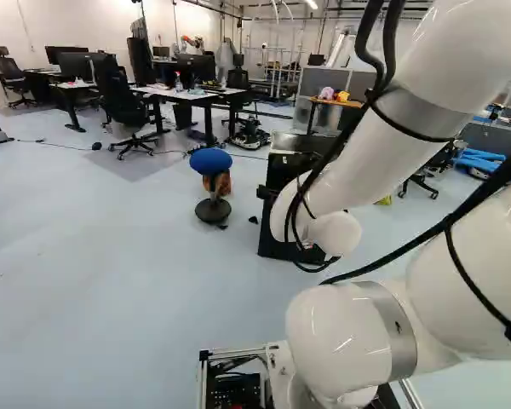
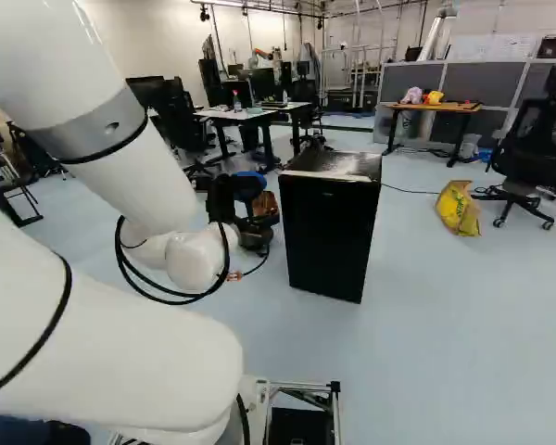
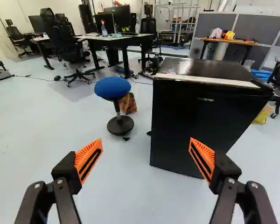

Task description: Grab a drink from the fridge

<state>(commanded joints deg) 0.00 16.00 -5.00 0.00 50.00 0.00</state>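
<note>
Well ahead of the pincer (image 2: 246, 211), white walls (image 1: 81, 25) and grey partitions (image 3: 257, 30) back desks (image 3: 91, 38) and black chairs (image 3: 67, 49); a blue-topped stool (image 3: 112, 87) stands nearer on pale floor (image 3: 42, 121).

The black fridge (image 3: 196, 126) is shut; upright on the floor (image 3: 130, 186).

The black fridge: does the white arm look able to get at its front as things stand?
Probably yes. The open gripper points toward the fridge, and nothing visible stands between them; the blue stool is off to one side. How far the arm must still reach is hard to judge.
</note>
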